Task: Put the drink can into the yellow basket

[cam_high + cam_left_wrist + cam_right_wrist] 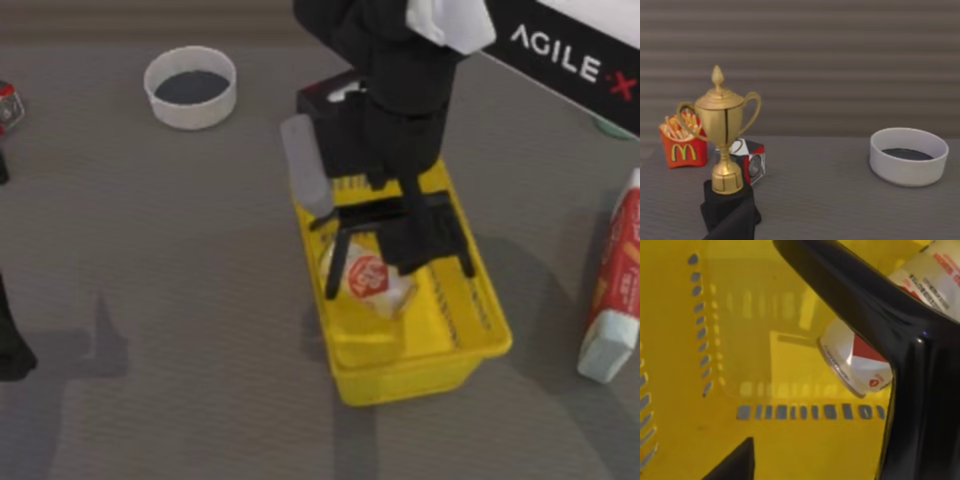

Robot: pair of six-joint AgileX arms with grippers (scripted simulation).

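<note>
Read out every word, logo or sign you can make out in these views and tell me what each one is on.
"AGILE X": white letters on the black link of the right robot arm.
Yellow "M" arches: on the red fries box.
Red logo and lettering on the drink can, lying in the yellow basket under the right gripper: too blurred to read.
Print on the carton: unreadable.
</note>
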